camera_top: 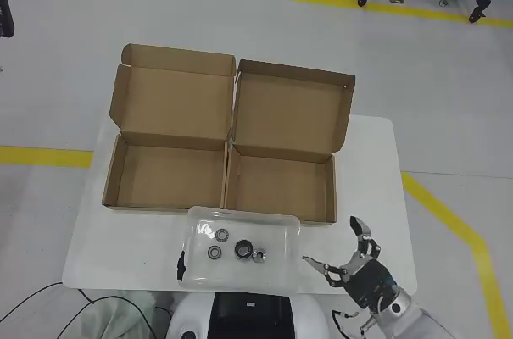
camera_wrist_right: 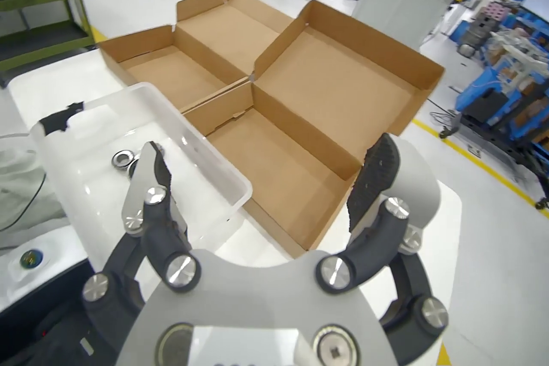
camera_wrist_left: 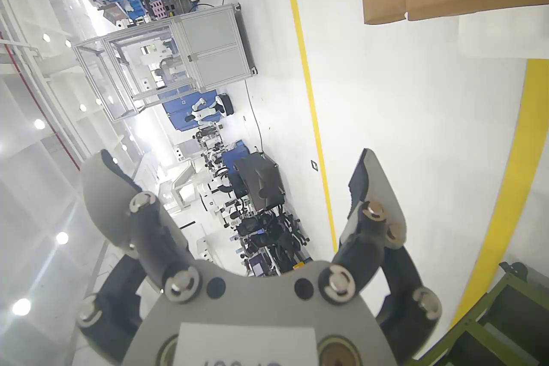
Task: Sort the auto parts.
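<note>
Sorting is judged not started. Both cardboard boxes, the left box and the right box, are seen open and empty, set side by side on the white table. All the auto parts are kept in the clear tray just in front of the boxes. A bearing ring, a second ring, a dark round part and a small piece just beside it are counted, and every one is left to be moved. The right gripper is spread wide with nothing held or touched, and is placed over the table near the tray's right end. The left gripper is likewise spread wide and empty, and is aimed out at the floor, away from the tray.
</note>
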Action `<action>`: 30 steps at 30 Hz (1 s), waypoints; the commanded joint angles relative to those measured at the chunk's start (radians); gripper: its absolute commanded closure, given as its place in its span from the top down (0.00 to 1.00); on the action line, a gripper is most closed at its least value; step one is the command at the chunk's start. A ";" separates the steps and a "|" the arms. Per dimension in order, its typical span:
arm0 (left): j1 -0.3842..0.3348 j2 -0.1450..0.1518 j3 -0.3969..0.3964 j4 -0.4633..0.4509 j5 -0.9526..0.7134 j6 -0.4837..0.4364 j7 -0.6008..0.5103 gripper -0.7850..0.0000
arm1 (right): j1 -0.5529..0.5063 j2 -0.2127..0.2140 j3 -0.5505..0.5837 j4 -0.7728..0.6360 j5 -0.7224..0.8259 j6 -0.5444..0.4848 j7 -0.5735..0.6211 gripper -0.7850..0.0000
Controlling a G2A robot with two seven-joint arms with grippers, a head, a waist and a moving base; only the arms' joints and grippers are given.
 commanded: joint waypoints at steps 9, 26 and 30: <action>0.000 0.000 0.000 0.000 0.000 0.000 0.000 1.00 | 0.183 0.013 -0.161 0.058 -0.069 -0.182 0.186 1.00; 0.000 0.000 0.000 0.000 0.000 0.000 0.000 1.00 | 0.352 0.014 -0.283 0.202 -0.029 -0.234 0.240 1.00; 0.000 0.000 0.000 0.000 0.000 0.000 0.000 1.00 | 0.352 0.014 -0.283 0.202 -0.029 -0.234 0.240 1.00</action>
